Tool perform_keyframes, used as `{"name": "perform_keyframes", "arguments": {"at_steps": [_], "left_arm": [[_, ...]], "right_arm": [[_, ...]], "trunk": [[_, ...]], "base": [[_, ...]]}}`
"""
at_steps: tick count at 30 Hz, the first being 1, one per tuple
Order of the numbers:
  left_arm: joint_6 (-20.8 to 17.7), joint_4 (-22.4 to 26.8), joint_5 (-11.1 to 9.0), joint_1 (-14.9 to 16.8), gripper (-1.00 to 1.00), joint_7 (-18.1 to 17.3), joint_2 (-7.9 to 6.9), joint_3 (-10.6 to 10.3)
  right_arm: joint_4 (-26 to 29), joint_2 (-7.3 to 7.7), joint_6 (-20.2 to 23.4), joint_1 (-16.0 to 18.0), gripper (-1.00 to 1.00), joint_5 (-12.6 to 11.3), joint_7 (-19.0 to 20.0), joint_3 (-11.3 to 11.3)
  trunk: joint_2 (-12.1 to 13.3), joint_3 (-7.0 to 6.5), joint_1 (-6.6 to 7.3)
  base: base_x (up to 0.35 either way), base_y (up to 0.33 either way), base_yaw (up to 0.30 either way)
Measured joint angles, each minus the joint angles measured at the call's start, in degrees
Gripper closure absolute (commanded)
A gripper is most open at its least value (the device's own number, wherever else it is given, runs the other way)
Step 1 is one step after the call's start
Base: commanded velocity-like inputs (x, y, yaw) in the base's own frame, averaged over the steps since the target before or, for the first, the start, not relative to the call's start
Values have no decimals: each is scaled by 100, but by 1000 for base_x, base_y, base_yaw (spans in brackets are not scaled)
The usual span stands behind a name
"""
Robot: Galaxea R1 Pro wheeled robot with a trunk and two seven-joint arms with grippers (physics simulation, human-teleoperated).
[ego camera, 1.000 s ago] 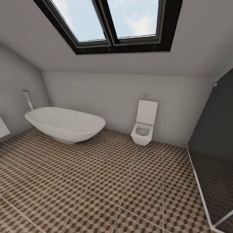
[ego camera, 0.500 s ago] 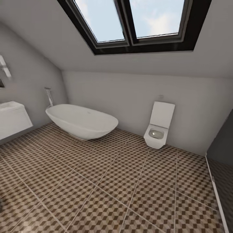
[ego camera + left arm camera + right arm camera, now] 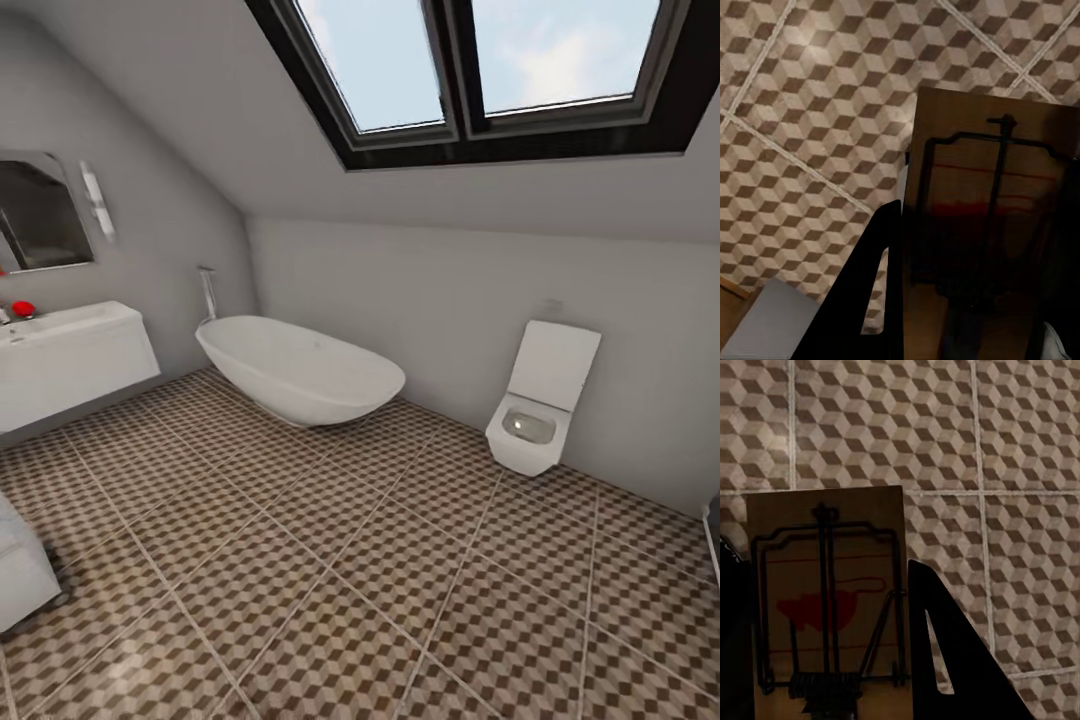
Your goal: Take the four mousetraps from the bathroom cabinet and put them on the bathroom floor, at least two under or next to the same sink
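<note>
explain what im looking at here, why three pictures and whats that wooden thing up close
These are a simulator's renders from one wheeled robot with two arms. The large picture comes from a camera on its head: a bathroom with a tub, a toilet, a sink on the left wall and a cube-patterned tiled floor. The other two come from cameras on each wrist, looking along the hand's two dark fingers. The wooden thing is a mousetrap. The left hand holds one mousetrap, and the right hand holds another, both above the tiles. The job is to set such traps on the floor, some by the sink.
</note>
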State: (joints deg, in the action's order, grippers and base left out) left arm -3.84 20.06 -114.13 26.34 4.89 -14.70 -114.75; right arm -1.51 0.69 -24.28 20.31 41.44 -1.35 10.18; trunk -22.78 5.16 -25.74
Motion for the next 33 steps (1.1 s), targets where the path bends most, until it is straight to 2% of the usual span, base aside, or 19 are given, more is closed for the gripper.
{"name": "perform_keyframes", "arguments": {"at_steps": [21,28,29,31,33], "left_arm": [[-4,67,-26,0,100,-33,33,7],[9,-48,-20,1,100,-18,471,35],[24,-140,-20,1,100,-14,530,36],[222,-626,-32,2,100,-31,667,49],[297,-733,-41,1,100,-36,695,44]], "right_arm": [[0,0,0,0,100,-3,-1,0],[0,0,2,0,100,-18,-6,0],[0,0,1,0,100,-19,-7,0],[0,0,0,0,100,-19,-8,0],[0,0,4,0,100,-19,-8,0]], "trunk": [[0,0,0],[-1,0,0],[-1,0,0],[0,0,0],[0,0,0]], "base": [[0,0,291],[0,0,291],[0,0,291],[0,0,291],[0,0,291]]}}
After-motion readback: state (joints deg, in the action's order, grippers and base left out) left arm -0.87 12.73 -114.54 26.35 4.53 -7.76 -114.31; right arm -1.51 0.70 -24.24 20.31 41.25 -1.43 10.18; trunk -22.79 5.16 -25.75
